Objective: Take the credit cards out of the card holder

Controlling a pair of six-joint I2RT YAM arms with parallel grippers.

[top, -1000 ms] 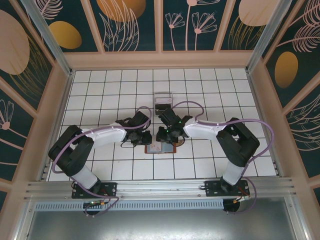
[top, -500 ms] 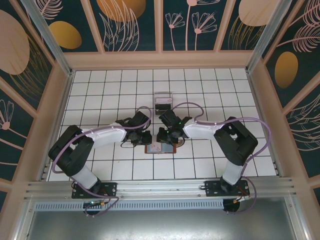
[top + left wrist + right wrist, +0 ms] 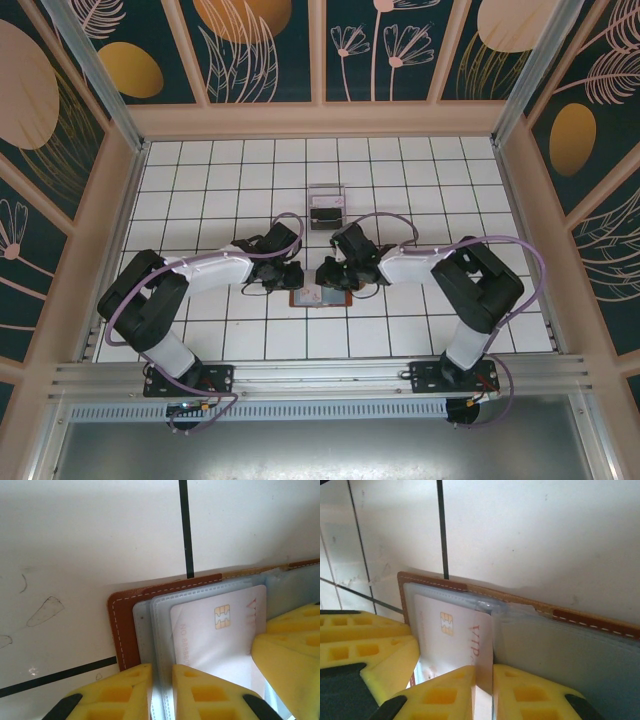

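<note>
The brown card holder lies open on the tiles between both grippers. In the left wrist view its brown edge frames clear sleeves, and a white credit card with a gold chip sits in one of them. My left gripper is shut on the sleeve's edge at the holder's left end. My right gripper is still part open around the right edge of the same white card, which is lifted slightly off the grey-blue inside of the holder. From above, the left gripper and right gripper sit close together over the holder.
A clear plastic box holding something dark stands about two tiles behind the holder. Wooden walls enclose the white tiled table. One yellow finger of the other gripper shows at the edge of each wrist view.
The right gripper's jaws have narrowed onto the white card, and its wrist has shifted a little to the right. The left arm and the holder have stayed put.
</note>
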